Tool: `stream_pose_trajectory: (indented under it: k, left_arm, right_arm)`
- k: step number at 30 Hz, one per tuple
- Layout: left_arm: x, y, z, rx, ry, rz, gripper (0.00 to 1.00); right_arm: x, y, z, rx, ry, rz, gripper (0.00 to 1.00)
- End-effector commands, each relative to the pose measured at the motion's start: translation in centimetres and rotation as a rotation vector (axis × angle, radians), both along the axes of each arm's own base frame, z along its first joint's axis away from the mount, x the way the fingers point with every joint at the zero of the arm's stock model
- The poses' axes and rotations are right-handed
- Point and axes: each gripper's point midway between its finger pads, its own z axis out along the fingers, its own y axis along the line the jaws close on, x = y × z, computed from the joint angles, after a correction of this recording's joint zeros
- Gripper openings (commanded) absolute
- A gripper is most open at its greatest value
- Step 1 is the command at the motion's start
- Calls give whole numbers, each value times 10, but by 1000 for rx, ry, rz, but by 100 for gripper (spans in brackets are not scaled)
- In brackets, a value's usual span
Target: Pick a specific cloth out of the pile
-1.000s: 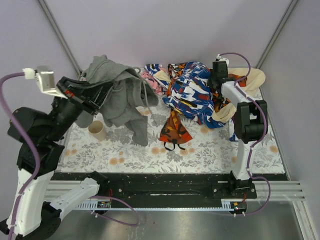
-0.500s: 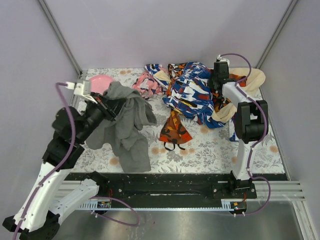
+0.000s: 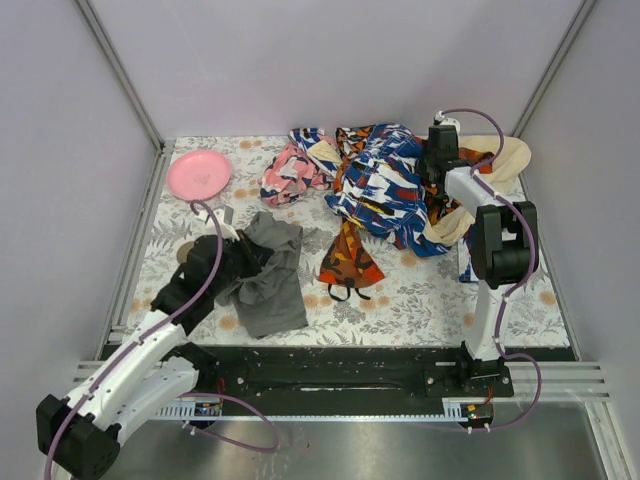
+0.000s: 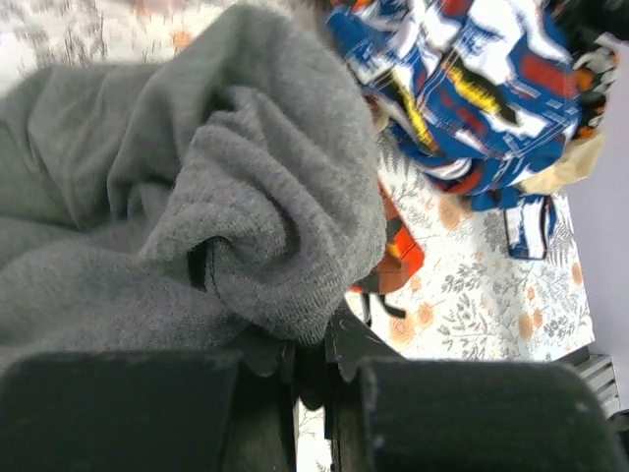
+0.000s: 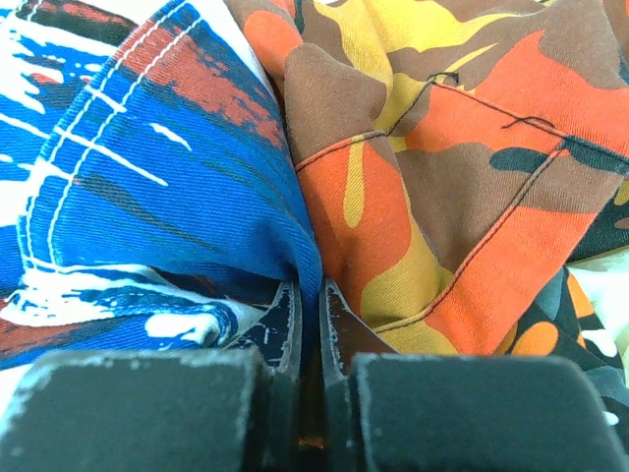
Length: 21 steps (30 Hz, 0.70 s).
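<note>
The grey cloth (image 3: 268, 275) lies bunched on the table left of centre, apart from the pile (image 3: 385, 190). My left gripper (image 3: 248, 258) is low over it and shut on a fold of it. In the left wrist view the grey cloth (image 4: 197, 197) fills the left part of the frame and its fold sits between the jaws of the left gripper (image 4: 311, 339). My right gripper (image 3: 437, 165) is at the back right of the pile, shut on the blue, white and red patterned cloth (image 5: 167, 187), next to orange-and-black print cloth (image 5: 432, 187).
A pink plate (image 3: 198, 174) lies at the back left. A tan cup (image 3: 186, 253) is partly hidden behind my left arm. An orange-and-black print piece (image 3: 348, 260) lies at the table's middle. Cream-yellow cloth (image 3: 505, 155) sits at the back right.
My left gripper has come down and toward the near edge with the grey cloth, from held high at the back left to low on the table. The right arm has not moved.
</note>
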Motion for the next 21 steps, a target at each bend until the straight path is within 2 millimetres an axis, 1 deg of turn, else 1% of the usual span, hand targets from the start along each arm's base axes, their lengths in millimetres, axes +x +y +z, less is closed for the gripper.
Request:
stream_pose_trajectory:
  k: [1, 2, 3, 5, 8, 10, 11, 12, 13, 14, 15, 16, 17, 18, 21]
  left_arm:
    - [-1, -18, -24, -142, 14, -23, 0]
    - [-2, -21, -32, -166, 15, -29, 0]
    - [-3, -24, -36, -191, 9, -31, 0]
    - [-4, -26, -51, -208, 26, -30, 0]
    - [-1, -22, -75, -157, 79, 7, 0]
    - [2, -15, -97, -99, 147, 59, 8]
    - [3, -14, -101, -80, 166, 67, 13]
    - [4, -14, -106, -63, 193, 70, 20]
    - [4, -13, -109, -51, 208, 74, 35]
    - [5, -13, -109, -36, 218, 74, 51]
    - [5, -14, -105, -25, 223, 71, 63]
    - [5, -13, -100, -8, 220, 61, 77]
    - [4, -13, -94, 7, 225, 55, 99]
    - [2, -11, -87, 25, 234, 52, 99]
    - [-4, -10, -51, 64, 230, 20, 99]
  right_arm:
    - [-47, -25, -53, -58, 229, -48, 8]
    - [-47, -25, -52, -58, 229, -48, 8]
    - [-47, -24, -49, -52, 221, -42, 8]
    - [-47, -19, -42, -32, 195, -21, 10]
    - [-48, -6, -28, 14, 160, 42, 16]
    - [-50, 3, -16, 48, 141, 82, 26]
    - [-51, 8, -8, 64, 129, 103, 31]
    - [-53, 10, -1, 75, 122, 115, 36]
    - [-54, 11, 9, 82, 109, 118, 39]
    - [-55, 11, 20, 81, 92, 120, 48]
    - [-58, 10, 27, 83, 86, 119, 68]
    - [-60, 15, 39, 101, 69, 141, 84]
    - [-62, 17, 49, 108, 51, 151, 99]
    - [-65, 17, 61, 115, 32, 153, 99]
    - [-79, 20, 91, 146, -14, 157, 99]
